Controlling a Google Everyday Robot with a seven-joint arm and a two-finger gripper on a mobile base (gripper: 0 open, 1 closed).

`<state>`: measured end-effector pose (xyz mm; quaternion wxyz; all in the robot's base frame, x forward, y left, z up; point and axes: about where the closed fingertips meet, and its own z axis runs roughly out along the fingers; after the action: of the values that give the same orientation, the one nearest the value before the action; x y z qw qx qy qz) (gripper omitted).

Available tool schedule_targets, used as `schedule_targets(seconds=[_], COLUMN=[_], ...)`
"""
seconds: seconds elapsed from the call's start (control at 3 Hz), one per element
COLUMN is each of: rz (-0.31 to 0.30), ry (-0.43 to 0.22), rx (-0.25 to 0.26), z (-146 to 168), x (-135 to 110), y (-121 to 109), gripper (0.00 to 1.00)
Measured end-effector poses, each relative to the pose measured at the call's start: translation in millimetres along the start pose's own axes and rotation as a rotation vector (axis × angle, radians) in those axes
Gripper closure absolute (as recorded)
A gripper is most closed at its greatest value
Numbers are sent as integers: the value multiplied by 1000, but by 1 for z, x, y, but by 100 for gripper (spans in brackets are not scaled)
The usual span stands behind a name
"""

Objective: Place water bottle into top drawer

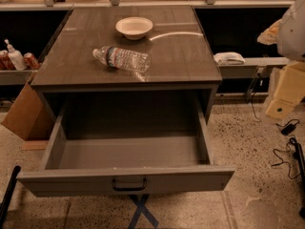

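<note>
The water bottle (123,58), clear and crinkled with a white cap and a red-blue label band, lies on its side on the cabinet top, cap pointing left. The top drawer (47,178) is pulled fully open below it. Its inside is empty and a dark handle (129,185) sits at the centre of its front panel. My gripper (286,92) shows as a cream-coloured part under the white arm at the right edge. It is well to the right of the cabinet and apart from the bottle.
A white bowl (134,26) stands behind the bottle on the cabinet top. A cardboard box (26,113) leans at the left. A white pump bottle (14,56) stands on the left shelf and a white cloth (228,57) lies on the right shelf. Cables (286,151) lie on the floor at the right.
</note>
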<state>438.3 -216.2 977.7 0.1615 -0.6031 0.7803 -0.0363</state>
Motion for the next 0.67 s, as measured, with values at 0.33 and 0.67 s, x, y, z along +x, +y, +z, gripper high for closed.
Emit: schedule_targets(seconds=[0.33, 0.67], rz=[0, 9], ry=[-1, -60], rx=[0, -20], z=[0, 17], x=[0, -10], y=[0, -14], gripper=[0, 0])
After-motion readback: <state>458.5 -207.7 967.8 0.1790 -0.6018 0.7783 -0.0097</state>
